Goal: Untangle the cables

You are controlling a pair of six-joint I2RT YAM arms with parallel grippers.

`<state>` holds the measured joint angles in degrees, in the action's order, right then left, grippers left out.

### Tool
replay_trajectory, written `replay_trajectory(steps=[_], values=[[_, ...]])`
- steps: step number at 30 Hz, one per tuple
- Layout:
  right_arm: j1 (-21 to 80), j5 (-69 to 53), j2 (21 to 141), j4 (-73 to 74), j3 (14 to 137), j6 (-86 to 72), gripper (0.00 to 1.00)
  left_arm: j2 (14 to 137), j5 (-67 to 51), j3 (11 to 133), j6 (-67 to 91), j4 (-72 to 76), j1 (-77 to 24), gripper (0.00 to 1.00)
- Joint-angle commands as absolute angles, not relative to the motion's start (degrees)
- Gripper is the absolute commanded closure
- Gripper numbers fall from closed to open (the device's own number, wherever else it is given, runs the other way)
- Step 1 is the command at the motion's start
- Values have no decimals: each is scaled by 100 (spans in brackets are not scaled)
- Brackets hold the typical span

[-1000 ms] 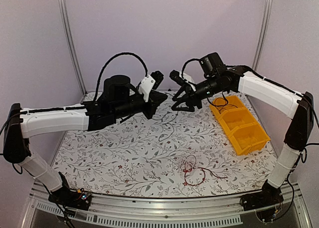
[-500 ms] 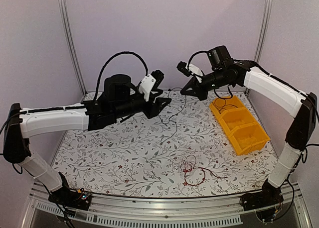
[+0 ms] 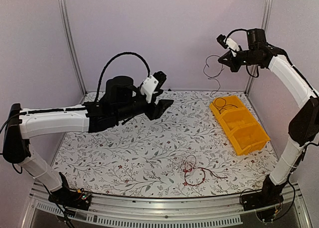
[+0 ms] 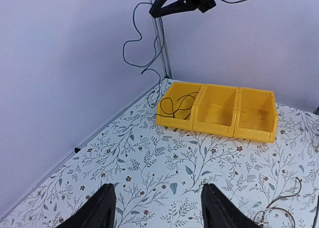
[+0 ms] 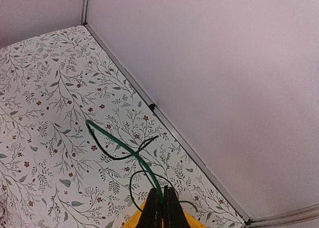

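My right gripper (image 3: 222,59) is raised high at the back right, shut on a thin cable (image 3: 211,74) that dangles in loops above the yellow bin (image 3: 247,148). In the right wrist view the fingers (image 5: 163,190) pinch this cable (image 5: 119,144), which looks green near the tips and black further down. Another black cable (image 3: 224,104) lies coiled in the bin's far compartment. A tangle of red, white and black cables (image 3: 193,171) lies on the mat near the front. My left gripper (image 3: 163,107) hovers open over the back middle of the mat, nothing between its fingers (image 4: 103,209).
The three-compartment yellow bin (image 4: 214,128) stands along the right side, its two nearer compartments bare. Purple walls and metal posts (image 3: 67,39) close in the floral mat. The left arm's thick black hose (image 3: 122,56) arches above it.
The right gripper closed on the cable beside the left gripper, then rose up and to the right with it. The left gripper opened and let go.
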<state>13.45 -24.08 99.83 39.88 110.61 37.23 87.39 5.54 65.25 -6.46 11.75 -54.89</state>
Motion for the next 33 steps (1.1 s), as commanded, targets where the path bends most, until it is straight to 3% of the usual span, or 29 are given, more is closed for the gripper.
replay_trajectory(steps=[1,17,33], values=[[928,-2342,10191,3991,11211,3921,100,8762,671,6574,-726,1247,-5551,40],[-252,-2501,10709,3955,10986,3955,100,8841,726,6566,-747,1244,-5549,40],[-326,-1957,12149,4385,10916,4137,100,8887,773,6565,-783,1239,-5555,39]])
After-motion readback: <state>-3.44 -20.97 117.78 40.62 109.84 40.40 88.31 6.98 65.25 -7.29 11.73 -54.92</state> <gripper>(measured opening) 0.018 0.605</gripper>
